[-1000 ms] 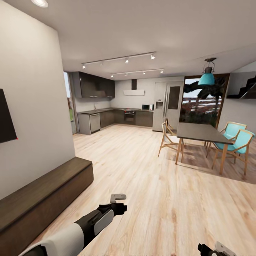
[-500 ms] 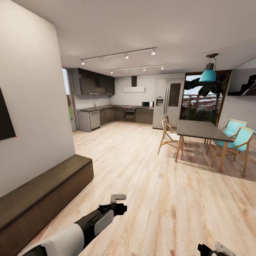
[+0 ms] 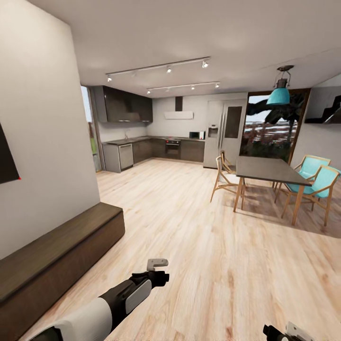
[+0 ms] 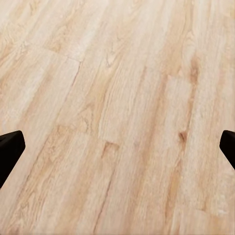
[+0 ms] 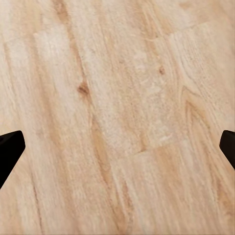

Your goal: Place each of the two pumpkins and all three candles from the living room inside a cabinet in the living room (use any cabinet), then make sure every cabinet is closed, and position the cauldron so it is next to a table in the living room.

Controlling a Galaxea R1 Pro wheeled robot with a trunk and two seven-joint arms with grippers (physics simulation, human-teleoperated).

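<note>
The cabinet (image 3: 61, 246), a long low dark brown unit, runs along the white wall at the left of the head view, its front flush and shut. My left gripper (image 3: 157, 271) hangs over the plank floor just right of the cabinet's end. In the left wrist view my left gripper (image 4: 117, 152) is open, its black fingertips (image 4: 10, 149) far apart over bare planks. My right gripper (image 3: 286, 333) peeks in at the bottom edge. The right wrist view has my right gripper (image 5: 117, 152) open too, with only floor between its tips. The pumpkins, candles, cauldron and living room table are out of view.
A dining table (image 3: 265, 169) with wooden and turquoise chairs (image 3: 315, 182) stands at the right. A dark kitchen (image 3: 156, 149) and a fridge (image 3: 225, 135) line the far wall. A black TV corner (image 3: 7, 161) shows on the left wall. Wide plank floor (image 3: 189, 237) stretches ahead.
The whole head view has shifted a little: the kitchen and dining table sit slightly differently and the TV edge slid left, so the camera moved. Both arms keep the same pose.
</note>
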